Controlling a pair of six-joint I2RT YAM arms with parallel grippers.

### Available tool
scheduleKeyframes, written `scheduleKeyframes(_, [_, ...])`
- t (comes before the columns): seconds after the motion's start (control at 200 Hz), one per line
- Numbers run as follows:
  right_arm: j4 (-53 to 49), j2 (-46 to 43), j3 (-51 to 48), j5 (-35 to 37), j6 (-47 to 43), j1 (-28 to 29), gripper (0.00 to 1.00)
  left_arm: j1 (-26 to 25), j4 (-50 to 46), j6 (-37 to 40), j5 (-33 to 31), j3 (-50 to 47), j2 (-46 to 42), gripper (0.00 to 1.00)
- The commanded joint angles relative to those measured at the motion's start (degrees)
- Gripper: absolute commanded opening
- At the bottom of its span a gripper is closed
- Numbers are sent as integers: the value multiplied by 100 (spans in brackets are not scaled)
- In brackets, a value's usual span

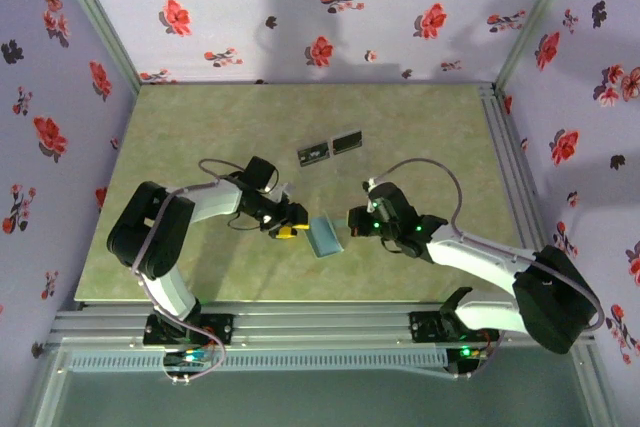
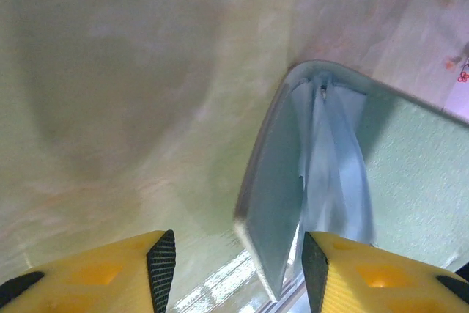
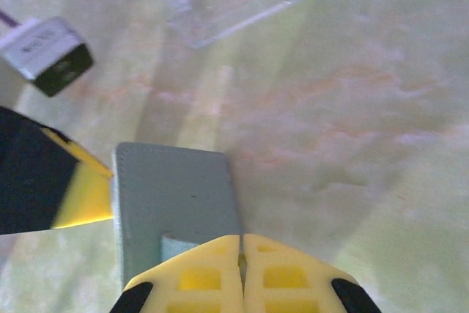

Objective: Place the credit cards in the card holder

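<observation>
The grey-teal card holder [image 1: 325,236] is held partly unfolded above the green mat between my two grippers. My right gripper [image 1: 353,221] is shut on the holder's right edge [image 3: 172,196], and its yellow fingers [image 3: 198,276] meet with no gap. My left gripper [image 1: 289,224] is open, and the holder's near flap [image 2: 278,196] stands edge-on between its fingers, closer to the right pad [image 2: 315,269]. Two dark credit cards with pale marks [image 1: 313,154] [image 1: 346,141] lie flat on the mat behind the holder. Red and yellow cards are out of view.
The green mat [image 1: 200,127] is bounded by floral walls at the back and sides and a metal rail [image 1: 320,322] at the front. The left arm's finger [image 3: 84,196] and a small white-and-black box [image 3: 50,55] show beside the holder.
</observation>
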Motion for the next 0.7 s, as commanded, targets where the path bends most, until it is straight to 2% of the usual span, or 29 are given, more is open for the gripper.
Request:
scheduleKeyframes(0.0, [-362, -109, -146, 33, 126, -185, 0, 6, 68, -76, 170, 188, 118, 52])
scheduleKeyframes(0.36, [-435, -21, -399, 18, -23, -392, 0, -197, 206, -288, 241, 508, 390, 52])
scheduleKeyframes(0.535, [-490, -174, -513, 77, -55, -394, 4, -270, 283, -367, 249, 535, 351, 37])
scheduleKeyframes(0.695, [-605, -142, -377, 7, -264, -392, 9, -298, 293, -381, 274, 515, 337, 32])
